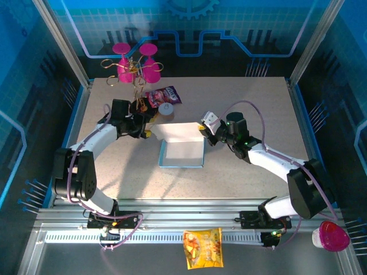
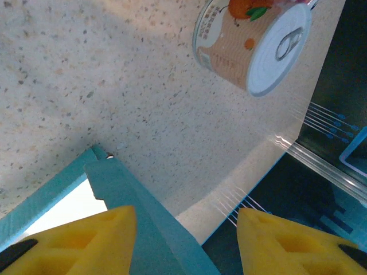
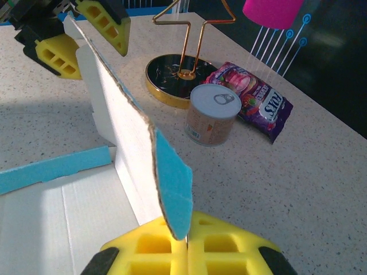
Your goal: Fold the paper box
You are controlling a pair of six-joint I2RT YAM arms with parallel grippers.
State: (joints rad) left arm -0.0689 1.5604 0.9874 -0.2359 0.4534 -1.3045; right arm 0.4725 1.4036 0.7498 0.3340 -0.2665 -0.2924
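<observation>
Paper box (image 1: 182, 153) lying open at the middle of the table (image 1: 120, 172), its rear flap (image 3: 123, 143) raised upright. Right fingers (image 3: 229, 243) pinch one flap end, holding it erect; left fingers (image 2: 106, 238), part-spread, straddle the opposite end, apparently to steady the crease.

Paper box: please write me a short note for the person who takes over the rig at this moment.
Left pincer: open, fingers on both sides of the raised flap's left end.
Right pincer: shut on that flap's right end.
Paper box: on the table, whitish inside up, far flap held upright.
Done: one flap raised. Left: the rest of the folding.
</observation>
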